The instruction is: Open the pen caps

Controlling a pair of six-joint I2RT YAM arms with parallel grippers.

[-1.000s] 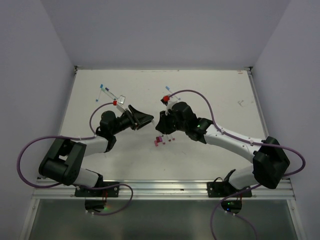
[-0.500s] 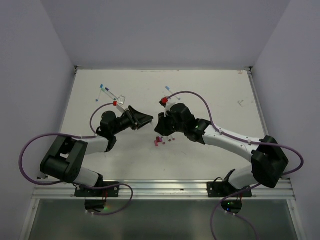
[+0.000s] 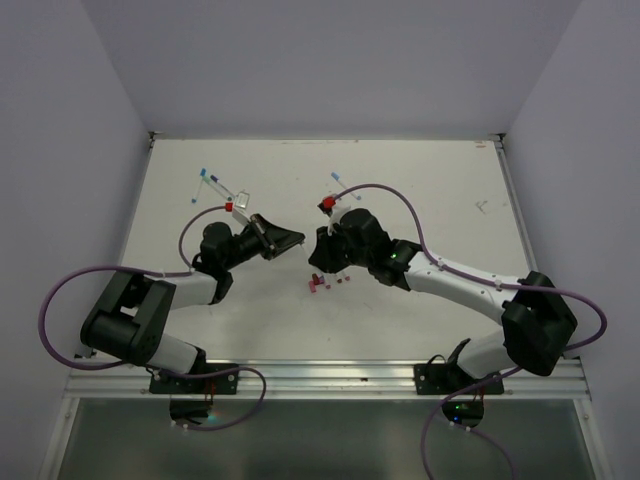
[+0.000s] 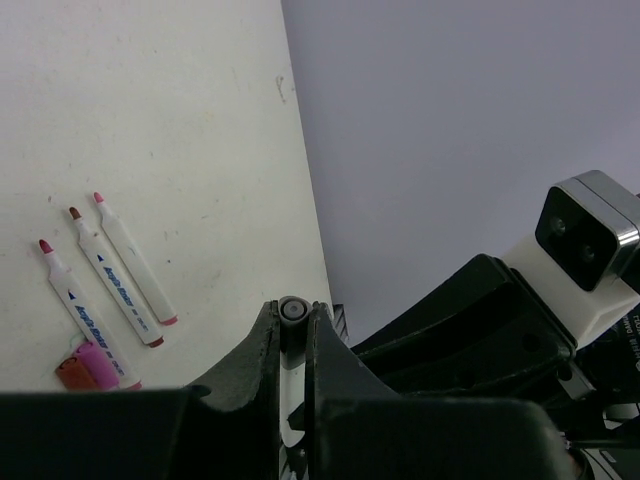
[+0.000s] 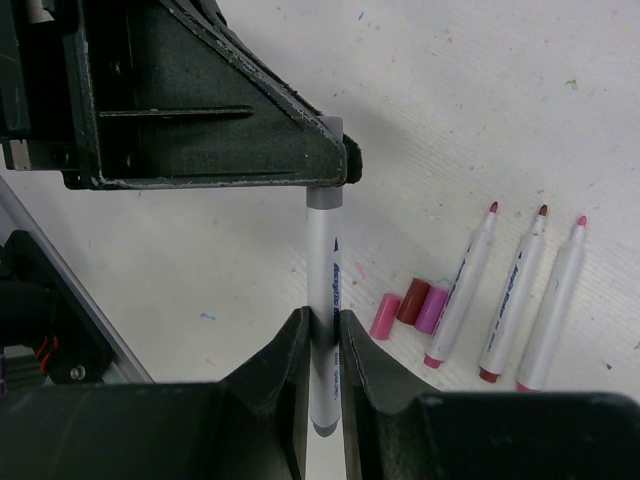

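My right gripper point(image 5: 322, 325) is shut on a white pen barrel point(image 5: 326, 265) held above the table. The pen's grey cap point(image 5: 325, 192) is clamped between my left gripper's fingers point(image 5: 300, 150). In the left wrist view the left gripper point(image 4: 292, 320) is shut on that cap's round end point(image 4: 292, 309). From above, the left gripper point(image 3: 297, 240) and the right gripper point(image 3: 316, 256) meet tip to tip at mid-table. Three loose pen caps lie below: pink point(image 5: 384, 316), maroon point(image 5: 412, 300) and magenta point(image 5: 432, 308).
Three uncapped white pens point(image 5: 515, 295) lie side by side next to the loose caps, which also show from above point(image 3: 318, 285). Blue-tipped pens point(image 3: 340, 182) lie at the back left point(image 3: 210, 180) and behind the right arm. Walls close in the table.
My left gripper's jaws have closed from open onto the cap end of the pen. The right arm has shifted slightly left and still holds the barrel.
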